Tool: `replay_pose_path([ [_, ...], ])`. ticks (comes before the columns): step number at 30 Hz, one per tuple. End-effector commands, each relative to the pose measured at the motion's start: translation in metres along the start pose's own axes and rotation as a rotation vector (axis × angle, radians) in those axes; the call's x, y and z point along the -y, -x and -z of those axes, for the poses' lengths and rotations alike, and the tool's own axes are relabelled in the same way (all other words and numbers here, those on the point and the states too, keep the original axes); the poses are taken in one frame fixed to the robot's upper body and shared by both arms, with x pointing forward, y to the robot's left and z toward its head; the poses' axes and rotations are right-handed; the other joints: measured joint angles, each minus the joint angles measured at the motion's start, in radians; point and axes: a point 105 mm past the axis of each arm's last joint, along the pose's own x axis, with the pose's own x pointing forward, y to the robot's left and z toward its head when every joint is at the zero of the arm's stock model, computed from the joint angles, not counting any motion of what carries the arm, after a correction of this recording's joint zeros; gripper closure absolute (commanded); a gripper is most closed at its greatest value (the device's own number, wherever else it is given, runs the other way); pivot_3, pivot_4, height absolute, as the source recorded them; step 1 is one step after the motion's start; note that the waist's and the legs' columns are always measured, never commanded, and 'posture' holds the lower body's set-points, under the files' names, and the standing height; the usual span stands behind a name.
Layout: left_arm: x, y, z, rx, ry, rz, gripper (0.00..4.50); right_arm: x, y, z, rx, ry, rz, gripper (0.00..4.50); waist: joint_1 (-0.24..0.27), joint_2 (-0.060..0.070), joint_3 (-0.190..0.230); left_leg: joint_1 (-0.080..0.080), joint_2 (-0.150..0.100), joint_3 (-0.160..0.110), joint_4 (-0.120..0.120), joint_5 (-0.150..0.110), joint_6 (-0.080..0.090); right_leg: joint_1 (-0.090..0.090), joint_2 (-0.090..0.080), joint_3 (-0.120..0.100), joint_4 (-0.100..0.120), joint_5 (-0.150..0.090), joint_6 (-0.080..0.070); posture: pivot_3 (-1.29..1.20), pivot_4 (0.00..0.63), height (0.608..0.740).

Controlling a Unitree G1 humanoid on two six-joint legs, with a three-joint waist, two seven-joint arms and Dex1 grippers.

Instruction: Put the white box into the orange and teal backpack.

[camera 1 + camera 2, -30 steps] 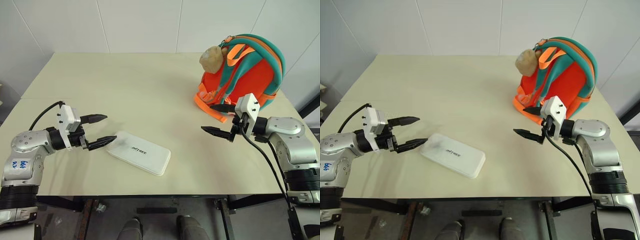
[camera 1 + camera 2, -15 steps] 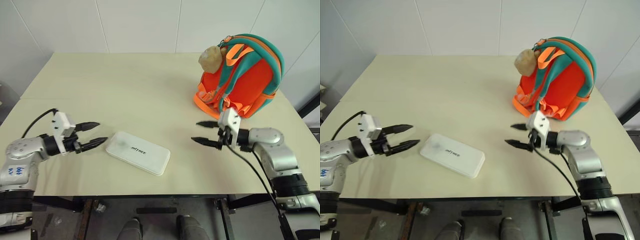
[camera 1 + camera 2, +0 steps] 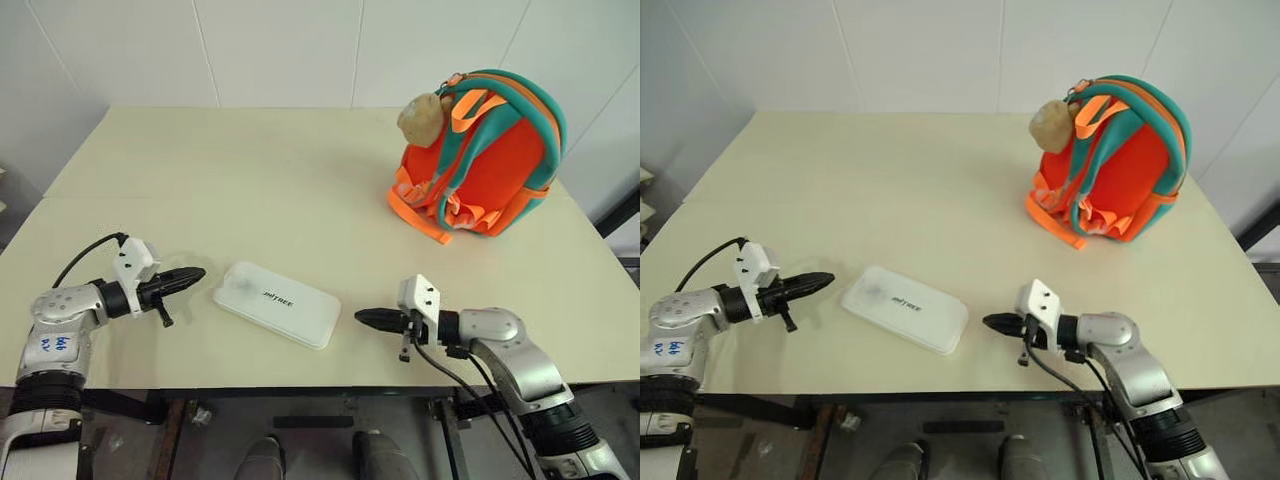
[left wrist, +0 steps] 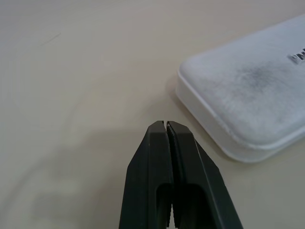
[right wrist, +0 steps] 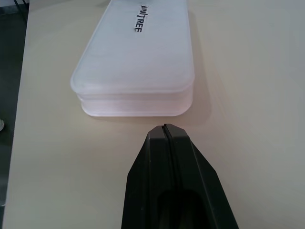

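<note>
- The white box (image 3: 277,304) is taken as the landmark: a flat, long case with rounded corners, a matte, faintly grainy lid and a seam running round its side, with small dark lettering printed on its face. It is laid flat near the front edge of the table (image 3: 250,180), slightly askew to that edge.
- The table is seen as a smooth, pale cream slab with a faint line crossing it behind the box.
- The right gripper (image 3: 362,318) is found just beside the box's right end, apart from it, its two black tapered fingers pressed together with nothing between them. The silver forearm is stretched low over the table, pointing at the box.
- The left gripper (image 3: 196,273) is placed just beside the box's left end, not touching, its fingers likewise pressed together and empty. It is held nearly level and aimed at the box.
- The orange and teal backpack (image 3: 487,152) is stood upright well beyond the box, far to its right: rounded, soft fabric, with teal straps and orange webbing loops.
- A beige plush toy (image 3: 421,116) is hung at its upper left.
</note>
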Motion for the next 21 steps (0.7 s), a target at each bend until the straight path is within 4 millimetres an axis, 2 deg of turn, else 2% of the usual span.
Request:
replay_pose_path([
  [1, -0.002, -0.007, -0.005, 0.013, -0.016, 0.004, 4.41, -0.006, -0.010, -0.009, 0.035, 0.005, -0.010, 4.50, 0.000, 0.000, 0.000, 0.000, 0.000, 0.000, 0.000, 0.000, 0.000, 0.000, 0.000, 0.000, 0.000, 0.000, 0.000, 0.00, 0.150, 0.740],
  [10, 0.012, -0.016, 0.004, -0.023, 0.006, 0.075, 4.41, -0.007, -0.034, -0.016, 0.083, -0.009, -0.034, 4.50, 0.002, 0.000, 0.000, 0.000, 0.000, 0.000, 0.000, 0.000, 0.000, 0.000, 0.000, 0.000, 0.000, 0.000, 0.000, 0.00, 0.150, 0.740],
  [17, 0.021, -0.029, -0.006, 0.022, 0.007, 0.111, 4.41, -0.001, -0.033, -0.017, 0.084, 0.002, -0.031, 4.50, 0.002, 0.000, 0.000, 0.000, 0.000, -0.001, 0.000, 0.000, 0.000, 0.000, 0.000, 0.000, 0.000, 0.000, 0.000, 0.00, 0.150, 0.740],
  [21, 0.031, -0.036, -0.010, 0.041, 0.018, 0.139, 4.41, 0.014, -0.027, -0.018, 0.069, 0.030, -0.003, 4.50, 0.002, 0.000, 0.000, 0.000, 0.000, -0.001, 0.001, 0.000, 0.000, 0.000, 0.000, 0.000, 0.000, 0.000, 0.000, 0.00, 0.150, 0.740],
])
